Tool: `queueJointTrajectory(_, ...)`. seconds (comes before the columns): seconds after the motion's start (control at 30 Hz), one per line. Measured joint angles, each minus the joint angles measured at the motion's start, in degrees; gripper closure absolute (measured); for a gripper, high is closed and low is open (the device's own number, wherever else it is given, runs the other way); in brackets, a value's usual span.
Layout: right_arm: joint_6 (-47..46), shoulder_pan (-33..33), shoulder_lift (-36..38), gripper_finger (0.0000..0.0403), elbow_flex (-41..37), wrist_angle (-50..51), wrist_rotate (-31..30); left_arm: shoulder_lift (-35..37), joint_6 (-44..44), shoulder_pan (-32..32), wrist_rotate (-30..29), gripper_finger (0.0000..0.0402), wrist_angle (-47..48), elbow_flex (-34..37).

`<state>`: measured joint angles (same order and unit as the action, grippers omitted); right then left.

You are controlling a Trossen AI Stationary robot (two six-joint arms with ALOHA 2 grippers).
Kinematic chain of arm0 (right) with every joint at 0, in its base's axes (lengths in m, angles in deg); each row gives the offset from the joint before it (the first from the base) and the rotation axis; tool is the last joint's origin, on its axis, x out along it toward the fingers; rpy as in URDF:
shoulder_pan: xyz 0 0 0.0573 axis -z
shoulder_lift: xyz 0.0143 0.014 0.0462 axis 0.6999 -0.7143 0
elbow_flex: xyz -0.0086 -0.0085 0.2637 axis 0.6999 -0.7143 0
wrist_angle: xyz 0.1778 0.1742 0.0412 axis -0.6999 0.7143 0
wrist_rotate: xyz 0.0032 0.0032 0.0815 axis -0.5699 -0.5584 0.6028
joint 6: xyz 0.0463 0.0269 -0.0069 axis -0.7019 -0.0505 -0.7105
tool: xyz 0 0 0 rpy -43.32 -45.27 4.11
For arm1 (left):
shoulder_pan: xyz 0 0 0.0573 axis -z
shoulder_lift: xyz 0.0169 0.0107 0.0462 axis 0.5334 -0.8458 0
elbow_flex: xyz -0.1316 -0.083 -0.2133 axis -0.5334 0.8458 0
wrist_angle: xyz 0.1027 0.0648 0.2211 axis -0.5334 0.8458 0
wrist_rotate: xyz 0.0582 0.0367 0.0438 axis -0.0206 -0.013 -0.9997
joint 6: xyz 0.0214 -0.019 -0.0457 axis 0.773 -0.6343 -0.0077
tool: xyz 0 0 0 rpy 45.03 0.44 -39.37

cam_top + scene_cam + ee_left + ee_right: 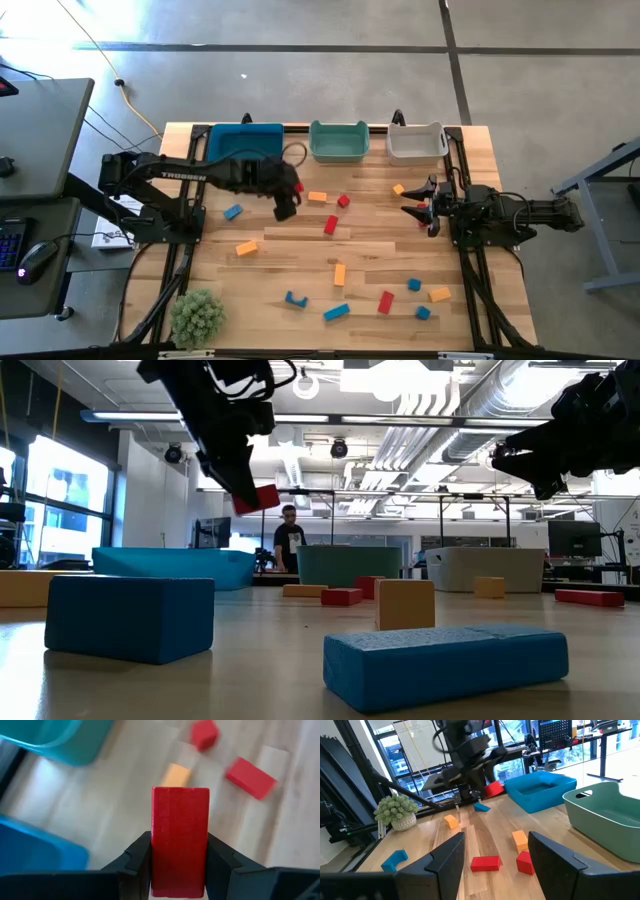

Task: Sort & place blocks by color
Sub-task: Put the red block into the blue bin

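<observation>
We have a red block clenched upright in the left pincer, lifted clear of the counter just in front of the blue bin at the far edge. The right pincer waits with its jaws apart and empty near the right edge, in front of the white bin.

The step in hand, we judge, is carrying this block to its bin. To do it well we should keep the grip steady, since the block stands tall between the fingers and could pivot. We should clear the bin wall before lowering, then release low inside so the block does not bounce out. Which bin takes red we cannot tell; the teal bin sits between the other two.
</observation>
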<state>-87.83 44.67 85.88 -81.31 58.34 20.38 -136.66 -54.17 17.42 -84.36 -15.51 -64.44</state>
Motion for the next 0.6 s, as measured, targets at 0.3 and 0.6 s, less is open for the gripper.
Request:
queueJointTrajectory(0.3,0.0,0.02,0.0,0.0195,0.0,0.02,0.0,0.0,3.56,-13.58,-0.1,0.0297,1.77,-3.64)
queueJointTrajectory(0.6,0.0,0.01,0.0,0.0195,0.0,0.01,0.02,0.0,2.63,-26.3,-0.07,0.0297,3.58,-3.97)
